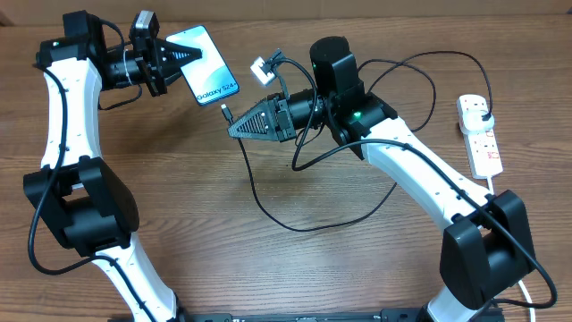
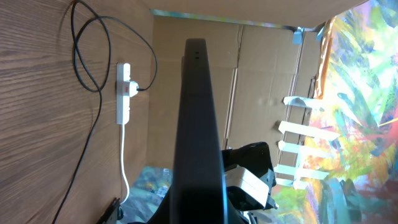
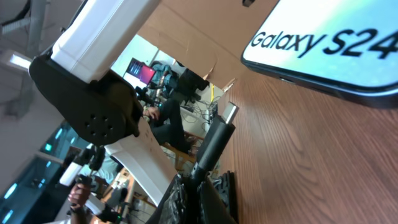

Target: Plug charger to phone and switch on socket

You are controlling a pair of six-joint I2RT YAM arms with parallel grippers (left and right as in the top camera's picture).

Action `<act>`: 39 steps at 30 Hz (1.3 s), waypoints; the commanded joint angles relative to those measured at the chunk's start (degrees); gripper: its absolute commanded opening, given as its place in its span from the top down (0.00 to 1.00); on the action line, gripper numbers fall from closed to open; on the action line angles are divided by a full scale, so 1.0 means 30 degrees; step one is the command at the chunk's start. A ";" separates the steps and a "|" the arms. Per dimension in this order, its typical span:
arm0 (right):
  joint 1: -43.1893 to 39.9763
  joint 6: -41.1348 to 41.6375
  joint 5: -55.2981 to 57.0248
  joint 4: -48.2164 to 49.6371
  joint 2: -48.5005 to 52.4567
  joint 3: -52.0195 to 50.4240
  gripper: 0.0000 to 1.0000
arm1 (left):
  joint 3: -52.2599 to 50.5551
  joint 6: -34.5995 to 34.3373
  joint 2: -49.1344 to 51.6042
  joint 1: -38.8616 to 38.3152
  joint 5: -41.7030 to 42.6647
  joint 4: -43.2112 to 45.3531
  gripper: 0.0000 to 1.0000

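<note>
Fingers of my left gripper (image 1: pixel 181 54) clamp shut on the phone (image 1: pixel 207 67) at upper left. My right gripper (image 1: pixel 234 129), at centre, pinches the charger (image 1: pixel 226 114) tip, near the phone's lower edge but apart. The socket (image 1: pixel 481 134) lies far right, charger plug in it.

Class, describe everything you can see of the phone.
The phone is a slim rectangular slab with dark edges and a light blue-teal screen reading "Galaxy S24". It faces up, angled diagonally over the wooden table, its upper end pinched in the shut left tool. Nothing is plugged into it.
</note>
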 commanded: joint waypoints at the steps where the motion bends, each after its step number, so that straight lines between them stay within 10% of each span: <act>1: 0.0007 0.0896 0.0423 0.0109 -0.0146 -0.0226 0.96 | 0.0597 -0.0248 -0.0838 -0.0233 0.1180 0.0066 0.96; 39: -0.0423 0.0816 0.1311 -0.0036 0.0058 -0.0291 0.96 | 0.0597 0.0102 -0.0838 -0.0991 0.1173 0.0262 0.96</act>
